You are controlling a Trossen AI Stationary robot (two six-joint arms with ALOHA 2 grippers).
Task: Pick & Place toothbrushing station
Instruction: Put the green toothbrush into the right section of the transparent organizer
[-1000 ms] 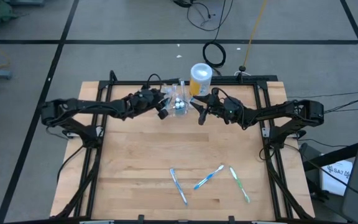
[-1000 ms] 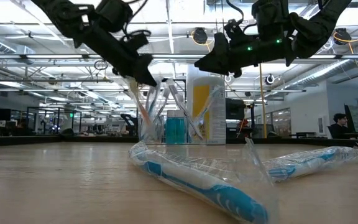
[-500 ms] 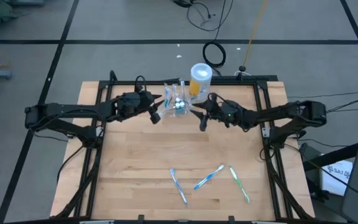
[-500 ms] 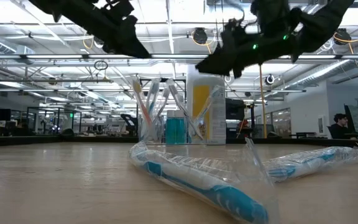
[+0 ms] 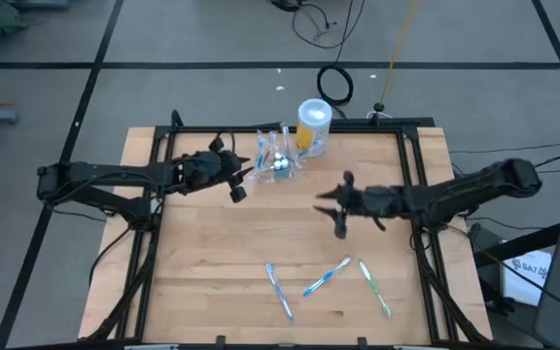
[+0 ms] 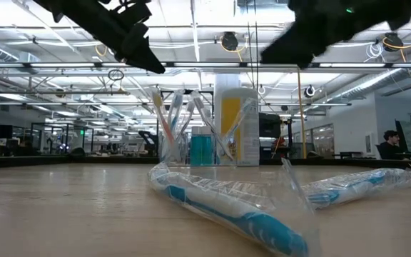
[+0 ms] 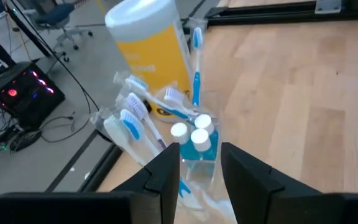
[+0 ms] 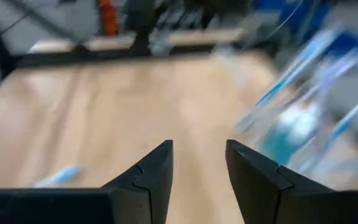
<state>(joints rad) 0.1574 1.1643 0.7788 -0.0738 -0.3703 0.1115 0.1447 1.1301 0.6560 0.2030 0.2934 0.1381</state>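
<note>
Clear cup [image 5: 280,160] w/ brushes is stood at the far edge of the table [image 5: 212,253], beside the yellow container [image 5: 313,124]; left gripper [image 5: 244,180] is held just left of it, fingers apart, nothing gripped. Right gripper [image 5: 333,207] is hung mid-table, fingers apart & empty.

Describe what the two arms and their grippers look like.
Both arms are black, slim and jointed, with thin black cables along them. The left gripper and right gripper each end in two matte black, angular, wedge-shaped fingers. No markings show on them.
</note>
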